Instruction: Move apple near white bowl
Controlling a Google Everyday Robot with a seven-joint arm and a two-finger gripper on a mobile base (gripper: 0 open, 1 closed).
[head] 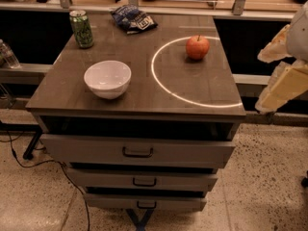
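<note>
White bowl (107, 78) sits front-left on bench (144, 106). Apple (198, 47) upright, stem up, well apart from bowl: right of it and farther back, inside light ring (153, 73). Gripper (284, 81) far right of bowl, off bench edge; spread open.

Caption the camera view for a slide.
Red-orange round apple and glossy white bowl apart on a brown drawer cabinet; cream tool hangs beyond its right edge.

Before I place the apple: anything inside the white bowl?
The bowl shows only bare white inside; its near inner wall is hidden by the rim. The apple sits apart; the gripper hangs right of the cabinet.
</note>
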